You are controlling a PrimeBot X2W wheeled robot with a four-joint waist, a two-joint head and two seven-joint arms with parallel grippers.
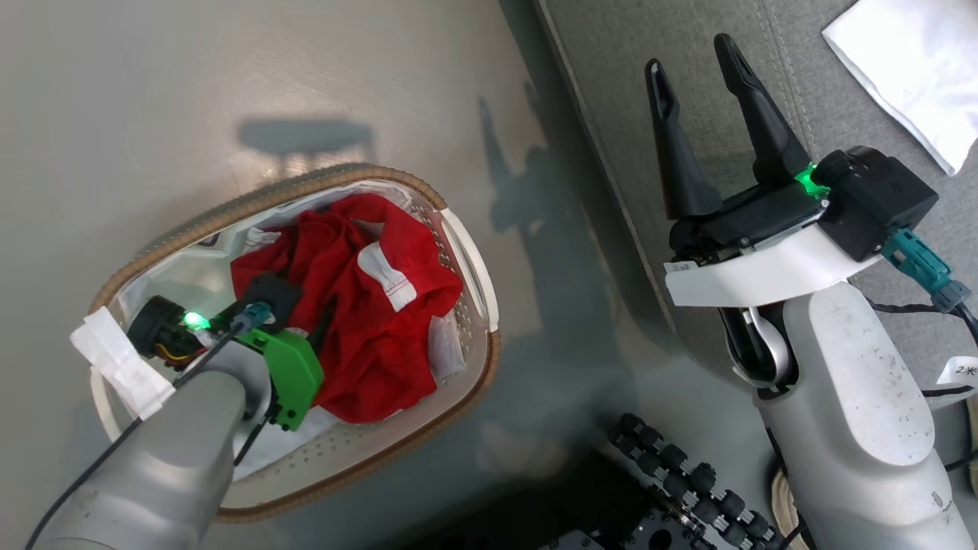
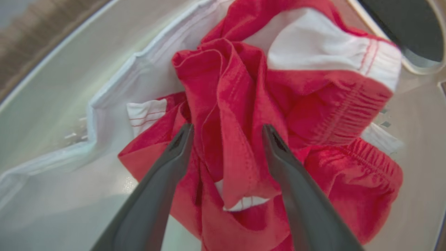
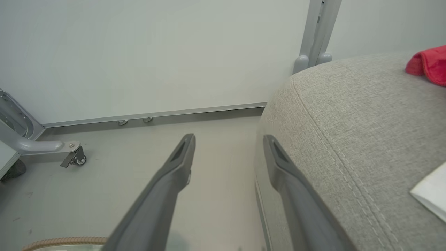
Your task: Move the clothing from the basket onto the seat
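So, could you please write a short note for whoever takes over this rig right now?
Left pincer: open, down in the basket, straddling a fold of the red clothing, not yet gripped.
Right pincer: open, empty, above the seat edge.
Done: one red piece and a white cloth lie on the seat.
Left: the basket's pile.

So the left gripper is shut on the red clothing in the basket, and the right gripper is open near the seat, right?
Not shut: the left wrist view shows the left gripper open, fingers either side of a fold of the clothing in the basket. The right gripper is open near the seat.
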